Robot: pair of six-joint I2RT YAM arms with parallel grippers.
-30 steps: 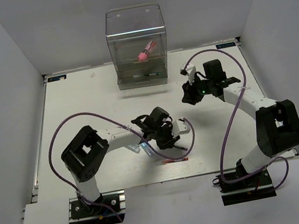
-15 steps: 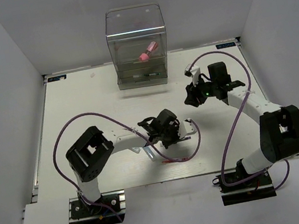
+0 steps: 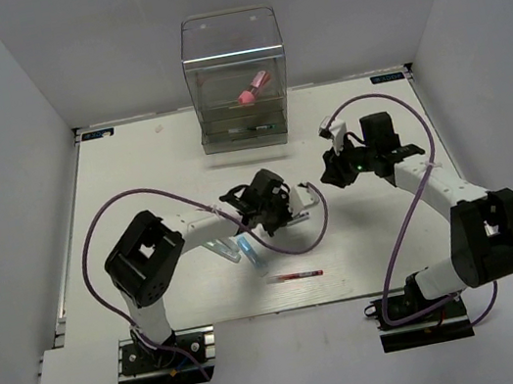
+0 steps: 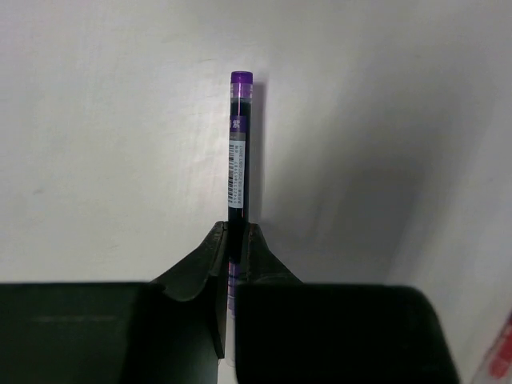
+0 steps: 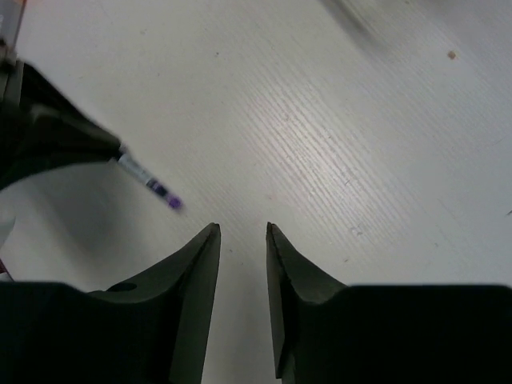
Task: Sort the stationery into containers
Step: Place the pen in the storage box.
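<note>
1. L. arm rises from its base at the near edge, elbow bent out to the l., forearm stretched toward mid-table. L. tool is clamped tight on a purple-capped pen, gripped near its middle, with the cap pointing away from the wrist.
2. R. arm reaches fwd and inward from the r. side, wrist turned toward the l. arm. R. tool hangs over bare table, fingers a modest gap apart, nothing between them.
3. The pen's gripped middle is lost between the fingers in the l. wrist view. Whether the pen touches the table can't be told.
4. Transparent box stands at the far edge, with a pink-and-red piece inside; which drawer holds it can't be told. The bottom drawer's dark contents are too small to read.
5. Only the top view shows the whole of a red pen lying on the table, nearer the bases than the l. tool and apart from it, and a blue-capped marker by the l. forearm.
6. The r. wrist view shows both tools at once: the pen's purple tip, blurred, pokes from the l. tool's dark bulk, to the l. of the r. tool's fingers.
7. L. wrist view has a red blur cut off at its lower r. corner.
</note>
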